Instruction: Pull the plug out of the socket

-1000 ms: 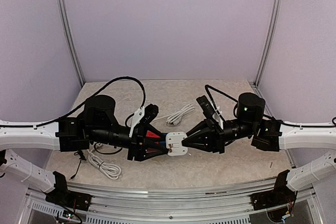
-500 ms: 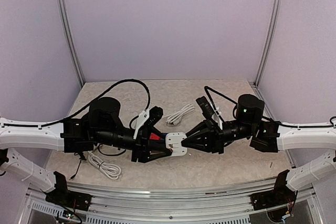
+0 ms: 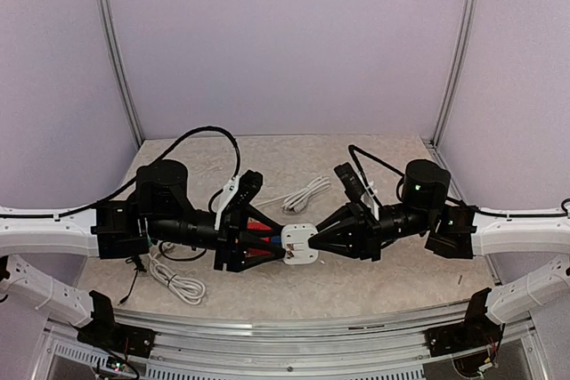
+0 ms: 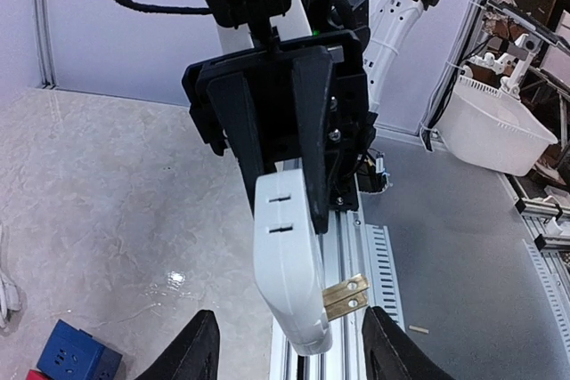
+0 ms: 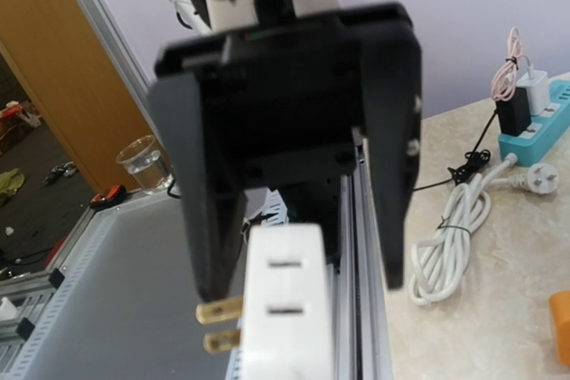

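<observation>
rail: aluminium rail point(image 3: 294, 322) runs along the near table edge just below the work, so little room to drop toward me
cord: loose white cord point(image 3: 178, 282) coiled on the table point(image 3: 383, 282) on the left side, near enough to snag on a low sweep
adapter: white adapter point(image 3: 300, 244) is held up off the table at mid-width, broad face nearly square
right gripper: right gripper point(image 3: 315, 242) is clamped on the adapter's slotted end, flat faces pinched, looks solid
left gripper: left gripper point(image 4: 296, 344) is parted, fingers point(image 4: 200, 349) either side of the free end with a gap on both sides, gripping nothing
prongs: brass prongs point(image 4: 346, 293) stick out sideways near the free end, between the body and one left finger
handling: I judge it light, rigid, smooth plastic, so apt to slip under a straight pull; the prongs look thin and could bend
hold: I'd close on the flat sides of the body, not on the brass; I can't make out a seam between plug and socket
blue block: small blue block point(image 4: 76, 355) sits low beside the left gripper; can't tell if it rests on the table
room: pull axis is left-right, with space to draw back outward on either side; second cord bundle point(image 3: 307, 191) lies farther back, well apart
walls: back wall point(image 3: 285, 42) and side posts point(image 3: 114, 51) are well apart from the work
</observation>
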Available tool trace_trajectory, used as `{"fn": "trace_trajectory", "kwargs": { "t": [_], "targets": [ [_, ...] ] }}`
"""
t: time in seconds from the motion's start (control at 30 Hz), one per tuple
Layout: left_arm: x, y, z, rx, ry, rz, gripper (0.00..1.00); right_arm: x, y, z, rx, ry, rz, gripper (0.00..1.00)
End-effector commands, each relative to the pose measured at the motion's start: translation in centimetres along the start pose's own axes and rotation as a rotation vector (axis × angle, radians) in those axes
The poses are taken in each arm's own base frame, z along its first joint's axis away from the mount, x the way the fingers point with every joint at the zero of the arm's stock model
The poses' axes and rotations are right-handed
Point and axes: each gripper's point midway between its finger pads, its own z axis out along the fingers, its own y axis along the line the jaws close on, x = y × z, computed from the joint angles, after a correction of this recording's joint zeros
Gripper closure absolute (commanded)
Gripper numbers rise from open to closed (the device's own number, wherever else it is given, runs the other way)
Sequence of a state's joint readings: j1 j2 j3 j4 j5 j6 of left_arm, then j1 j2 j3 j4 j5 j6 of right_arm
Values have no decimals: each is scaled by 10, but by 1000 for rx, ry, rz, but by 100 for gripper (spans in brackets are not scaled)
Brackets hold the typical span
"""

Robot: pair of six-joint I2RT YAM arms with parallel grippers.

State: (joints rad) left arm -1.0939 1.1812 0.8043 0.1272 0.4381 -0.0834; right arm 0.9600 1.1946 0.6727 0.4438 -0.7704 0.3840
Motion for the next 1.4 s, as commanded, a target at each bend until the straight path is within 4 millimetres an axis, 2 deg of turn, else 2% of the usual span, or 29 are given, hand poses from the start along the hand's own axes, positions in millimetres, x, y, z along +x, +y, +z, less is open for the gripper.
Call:
{"fn": "trace_trajectory", "kwargs": {
  "t": [0.0,0.33,0.57,0.83,0.93,1.03,1.1,1.37],
  "targets": [
    [-8,-3,-3,19,-40,3,46,3,4,-1,-10,3,1,100],
    [-6,17,13,-65,-16,-25,47,1,6,1,-31,-12,12,100],
    [0,16,30,-63,14,-20,48,2,6,3,-37,-18,21,100],
    [4,32,36,-142,55,-19,49,0,7,2,-35,-29,18,100],
    [3,28,33,-126,49,-12,47,2,4,2,-20,-22,18,100],
    [2,9,29,-32,34,-1,42,4,1,2,-2,-17,18,100],
    [0,4,25,-17,18,2,40,5,-1,2,5,-16,21,100],
    [-12,9,12,-44,-36,-9,40,6,-4,6,4,-9,28,100]
  ]
}}
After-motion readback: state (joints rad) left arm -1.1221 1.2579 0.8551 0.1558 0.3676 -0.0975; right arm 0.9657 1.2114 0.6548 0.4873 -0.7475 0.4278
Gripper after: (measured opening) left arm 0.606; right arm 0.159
